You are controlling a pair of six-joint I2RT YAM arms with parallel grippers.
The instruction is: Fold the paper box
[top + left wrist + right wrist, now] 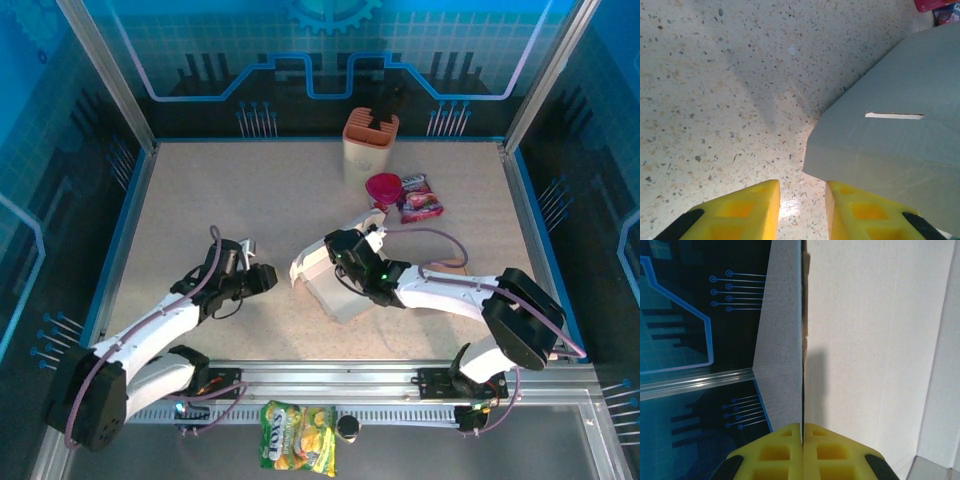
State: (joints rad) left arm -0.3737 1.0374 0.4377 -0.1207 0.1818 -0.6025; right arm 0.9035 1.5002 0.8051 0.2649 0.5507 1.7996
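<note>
The paper box (325, 290) sits near the middle of the desk (220, 200), half formed, with white panels standing up at odd angles. I judge it light and thin: stiff enough along a crease, but easy to dent, and likely to skate across the speckled surface if I push it without bracing. I'd take hold at a flap's free edge or close to a fold line, never in the middle of a wall.

My right claw (340, 262) is down among the raised panels. In its wrist view the yellow fingers (775, 450) are pressed together with a thin white panel edge running straight into the seam between them – so it looks pinched shut on a flap of the box, though the contact itself is hard to make out.

My left claw (270, 277) hovers low just left of the box, apart from it. From its wrist camera the jaws stand partly apart with bare desk showing between them, holding nothing. The box's grey corner (812, 165) lies just ahead of the right-hand finger – near it, not between the fingers – and a narrow slot (894, 116) shows further along that face.
</note>
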